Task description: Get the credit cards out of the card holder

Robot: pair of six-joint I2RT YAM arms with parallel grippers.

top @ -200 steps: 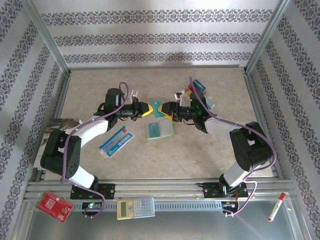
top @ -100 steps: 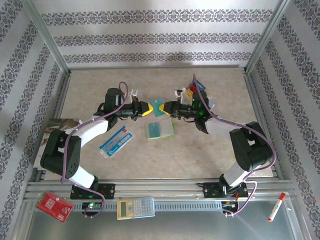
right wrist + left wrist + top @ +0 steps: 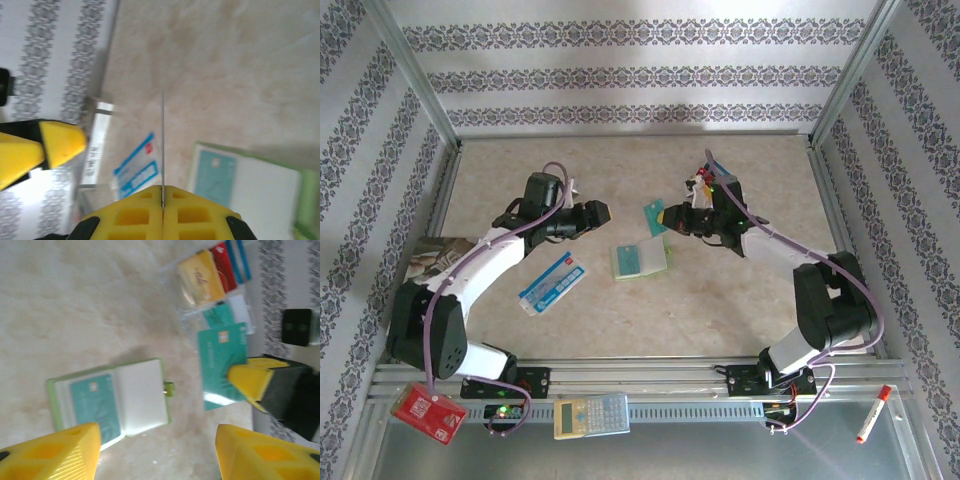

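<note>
Left jaws opened and drew back toward 9 o'clock, off the teal card (image 3: 653, 217).
Top view: right jaws grasp it; card holder (image 3: 640, 260) lies open on the surface (image 3: 740, 295) at its 6 o'clock. Left wrist: left jaws released. Right wrist: jaws clenched on the card's edge.

- Beige marbled tabletop (image 3: 720, 300) spreads beneath the left gripper (image 3: 603, 212) and the right gripper (image 3: 664, 216).
- Walls (image 3: 640, 75) papered in grey floral bands rise beyond and beside both.
- Aluminium rails (image 3: 650, 375) run behind them.
</note>
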